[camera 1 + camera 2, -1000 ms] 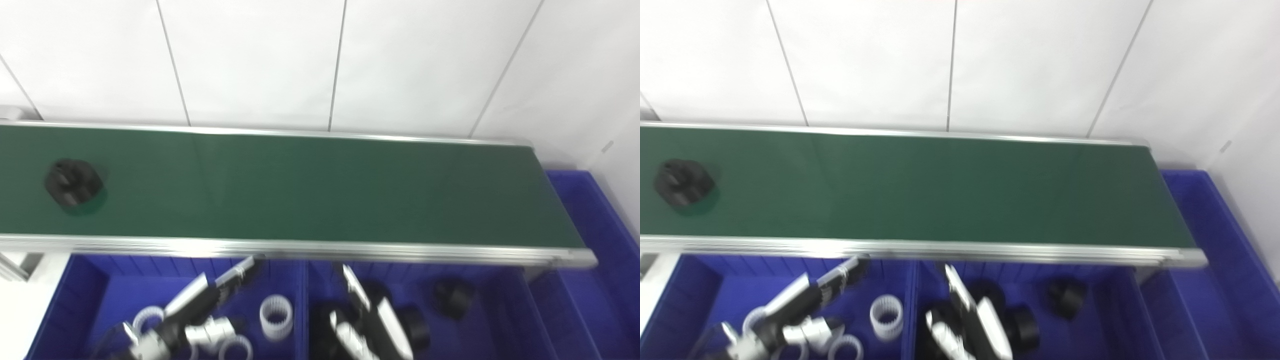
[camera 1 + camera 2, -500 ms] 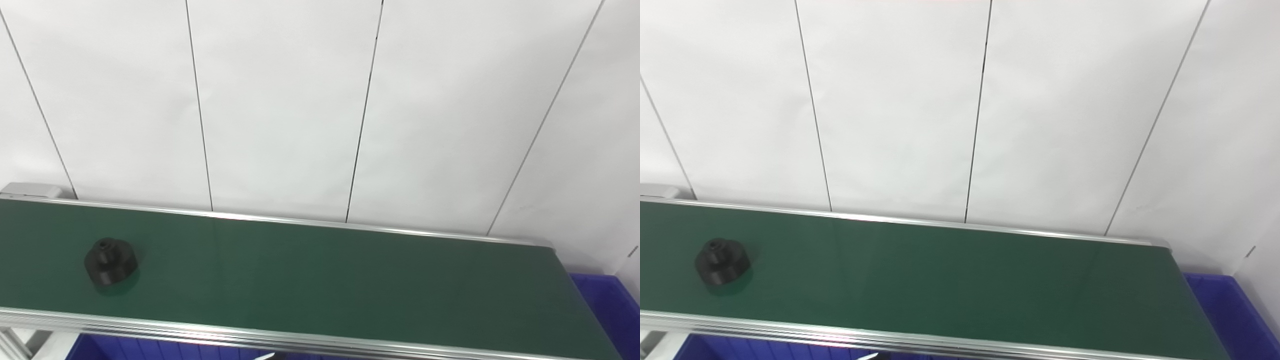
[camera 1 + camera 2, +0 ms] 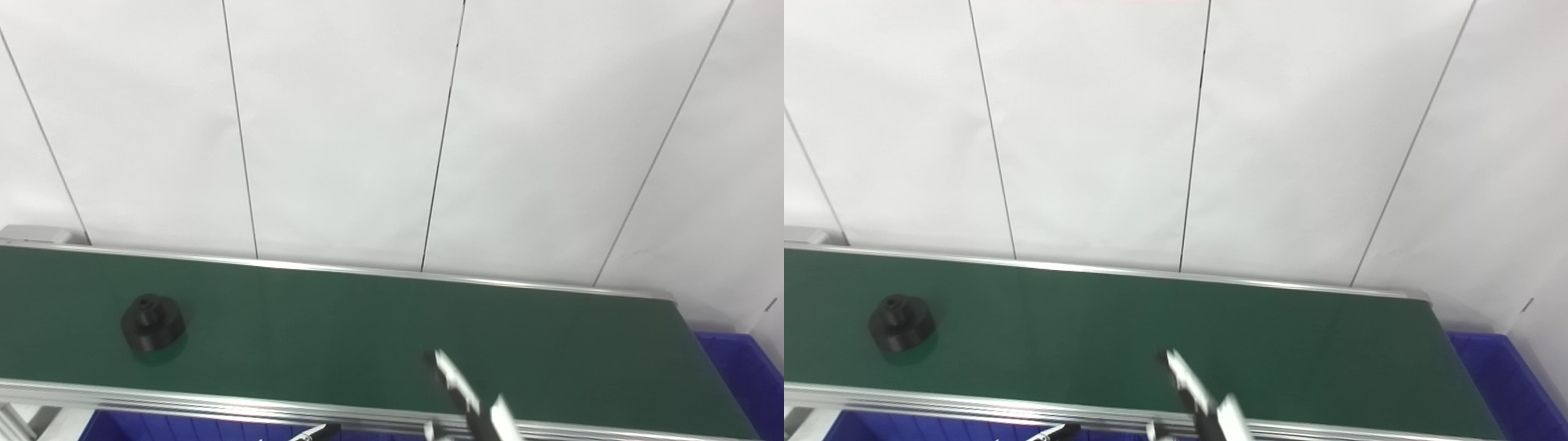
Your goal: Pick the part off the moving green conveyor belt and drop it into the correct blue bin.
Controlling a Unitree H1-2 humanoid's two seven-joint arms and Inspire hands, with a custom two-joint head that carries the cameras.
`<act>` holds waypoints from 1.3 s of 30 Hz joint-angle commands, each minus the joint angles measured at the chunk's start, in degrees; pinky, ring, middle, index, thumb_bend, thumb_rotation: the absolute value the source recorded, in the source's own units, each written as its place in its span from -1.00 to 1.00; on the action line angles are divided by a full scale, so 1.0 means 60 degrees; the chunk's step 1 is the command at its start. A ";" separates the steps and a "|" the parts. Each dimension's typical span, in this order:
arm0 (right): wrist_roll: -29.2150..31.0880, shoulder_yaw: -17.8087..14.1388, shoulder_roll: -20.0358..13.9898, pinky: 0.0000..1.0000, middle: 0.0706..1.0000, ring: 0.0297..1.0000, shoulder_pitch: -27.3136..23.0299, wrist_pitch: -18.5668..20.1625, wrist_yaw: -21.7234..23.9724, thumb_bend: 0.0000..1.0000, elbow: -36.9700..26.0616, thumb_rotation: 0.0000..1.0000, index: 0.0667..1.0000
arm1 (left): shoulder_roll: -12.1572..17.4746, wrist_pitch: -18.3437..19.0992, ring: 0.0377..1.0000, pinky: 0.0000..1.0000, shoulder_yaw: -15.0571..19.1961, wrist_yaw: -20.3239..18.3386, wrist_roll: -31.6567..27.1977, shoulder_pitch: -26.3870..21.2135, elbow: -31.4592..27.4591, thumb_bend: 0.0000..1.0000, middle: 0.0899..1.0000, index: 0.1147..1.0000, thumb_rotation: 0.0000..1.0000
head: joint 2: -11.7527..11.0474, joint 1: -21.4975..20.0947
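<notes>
I see the black round part (image 3: 152, 323) sitting on the green conveyor belt (image 3: 367, 331) at lower left. My right hand (image 3: 468, 398) pokes up at bottom centre, blurred, holding nothing; grip unclear. Only a fingertip of my left hand (image 3: 315, 432) shows at the bottom edge. A blue bin (image 3: 744, 373) edges in lower right.

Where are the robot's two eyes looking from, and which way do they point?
Left eye view: on the head, facing the wall across the green conveyor belt; the right hand pokes up at the bottom.
Right eye view: beside it, a little to the right, facing the same way; a left hand fingertip peeks in.
Both show the black part at the belt's left.
</notes>
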 commanded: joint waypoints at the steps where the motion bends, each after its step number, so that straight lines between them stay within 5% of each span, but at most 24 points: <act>1: -0.0150 -0.0097 0.0179 0.75 0.88 0.85 -0.0779 0.0619 0.0351 -0.08 -0.0600 0.83 0.84 | 0.0116 -0.0256 0.85 0.74 -0.0055 0.0153 0.0003 -0.0138 -0.0324 0.14 0.91 0.85 0.13 | 0.0004 0.0014; 13: -0.0416 -0.0510 0.1002 0.67 0.84 0.78 -0.4331 0.2035 0.0728 0.21 0.0038 0.21 0.79 | 0.0258 -0.0256 0.86 0.75 -0.0133 0.0316 0.0075 -0.0062 -0.0585 0.18 0.91 0.85 0.15 | 0.0093 -0.0189; 19: -0.0641 -0.0586 0.1471 0.13 0.82 0.50 -0.5231 0.2122 0.0391 0.23 0.0674 0.11 0.76 | 0.0244 -0.0257 0.85 0.73 -0.0079 0.0286 -0.0074 -0.0070 -0.0566 0.18 0.90 0.84 0.12 | 0.0127 -0.0253; 20: -0.0601 -0.0605 0.1597 0.41 0.81 0.64 -0.5406 0.2150 0.0371 0.27 0.0817 0.05 0.76 | 0.0235 -0.0257 0.85 0.73 -0.0065 0.0273 -0.0101 -0.0066 -0.0585 0.17 0.90 0.83 0.11 | 0.0127 -0.0253; 23: -0.0740 -0.0580 0.1868 0.61 0.78 0.73 -0.5905 0.2099 0.0230 0.32 0.1345 -0.03 0.76 | 0.0216 -0.0257 0.85 0.73 -0.0038 0.0229 -0.0157 -0.0071 -0.0624 0.16 0.90 0.83 0.09 | 0.0143 -0.0246; 33: -0.1348 -0.0245 0.2515 0.58 0.80 0.71 -0.7152 0.2009 -0.0559 0.55 0.3557 -0.37 0.77 | 0.0336 -0.0257 0.86 0.74 -0.0186 0.0317 -0.0029 -0.0065 -0.0631 0.17 0.91 0.85 0.17 | 0.0157 -0.0247; 39: -0.1580 -0.0093 0.2719 0.58 0.80 0.72 -0.7840 0.1859 -0.1229 0.68 0.5417 -0.35 0.79 | 0.0396 -0.0256 0.87 0.75 -0.0156 0.0258 -0.0096 -0.0048 -0.0726 0.17 0.92 0.85 0.16 | 0.0150 -0.0259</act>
